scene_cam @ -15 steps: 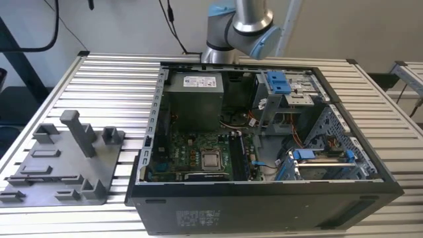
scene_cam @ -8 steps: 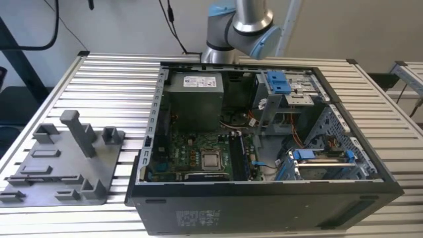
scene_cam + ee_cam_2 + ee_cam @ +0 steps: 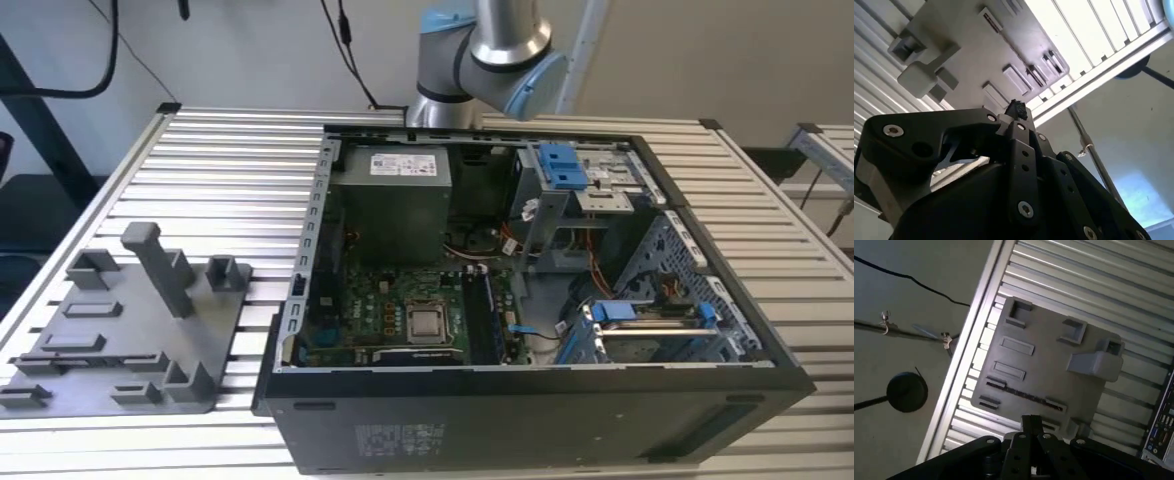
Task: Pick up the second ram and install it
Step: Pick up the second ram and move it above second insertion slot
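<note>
A thin dark stick, which looks like the second ram, lies on edge in the long slot of the grey holder tray. My gripper hangs well above the tray, over the tray edge nearest that slot. Its fingers are shut together with nothing between them. In the second wrist view the gripper points at the same tray from the other side. In the exterior view the tray lies to the left of the open computer case.
The case lies open on a slatted aluminium table, showing the motherboard, power supply and blue drive brackets. An upright post rises from the tray. The table edge runs close beside the tray, with floor beyond.
</note>
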Action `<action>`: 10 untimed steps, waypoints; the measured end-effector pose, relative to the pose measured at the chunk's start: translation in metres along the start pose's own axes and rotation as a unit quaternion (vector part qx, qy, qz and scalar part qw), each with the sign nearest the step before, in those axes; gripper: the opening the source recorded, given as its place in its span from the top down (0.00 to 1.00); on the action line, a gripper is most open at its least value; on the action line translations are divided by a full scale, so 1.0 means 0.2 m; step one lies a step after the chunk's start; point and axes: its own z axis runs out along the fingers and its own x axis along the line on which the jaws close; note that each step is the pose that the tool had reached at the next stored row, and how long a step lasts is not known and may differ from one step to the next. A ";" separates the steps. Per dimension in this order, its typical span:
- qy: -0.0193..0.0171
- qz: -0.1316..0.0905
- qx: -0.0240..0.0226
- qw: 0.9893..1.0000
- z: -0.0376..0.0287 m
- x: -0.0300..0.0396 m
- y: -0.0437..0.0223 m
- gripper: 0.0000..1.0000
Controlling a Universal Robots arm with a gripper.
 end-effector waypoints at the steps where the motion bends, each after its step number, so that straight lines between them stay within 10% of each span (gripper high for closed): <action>1: 0.001 -0.006 0.001 1.000 0.000 0.000 0.000 0.89; 10: 0.006 -0.078 0.007 0.997 0.000 0.000 0.000 0.89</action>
